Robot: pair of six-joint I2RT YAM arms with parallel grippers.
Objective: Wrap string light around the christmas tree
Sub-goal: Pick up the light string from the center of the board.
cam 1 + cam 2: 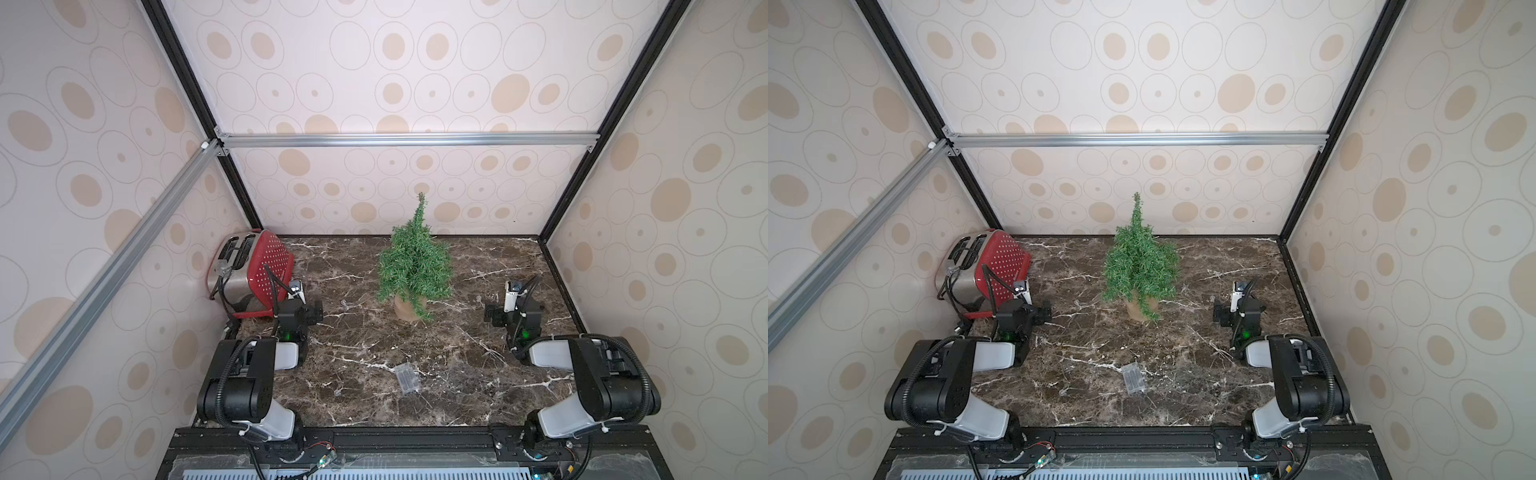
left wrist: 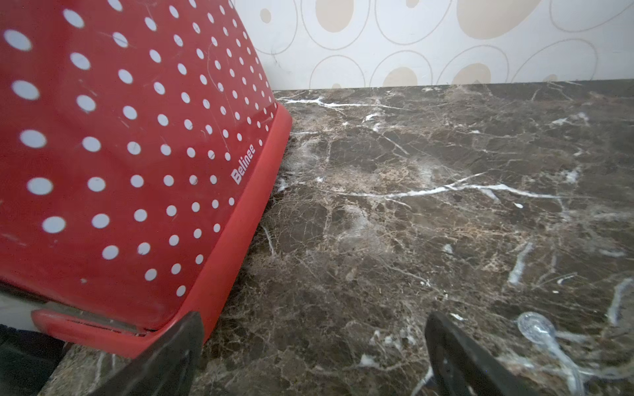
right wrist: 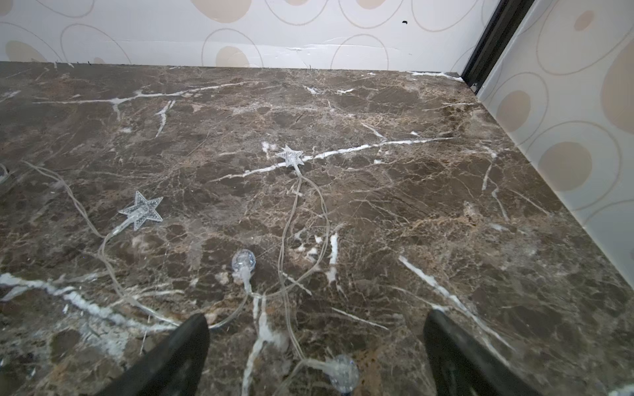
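Clear bulbs of the string light (image 3: pixel 243 261) lie on the table (image 3: pixel 446 205) between and just ahead of the fingers of my right gripper (image 3: pixel 317 317), spread wide, empty. Its battery box (image 1: pixel 406 377) rests behind both grippers; the tree (image 1: pixel 413 266) stands upright between them. My left gripper (image 2: pixel 314 317), equally wide and empty, sits beside the toaster (image 2: pixel 120 154).

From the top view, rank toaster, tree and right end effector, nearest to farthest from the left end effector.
1. toaster, right beside it, back left.
2. tree, centre.
3. right end effector, across on the right.
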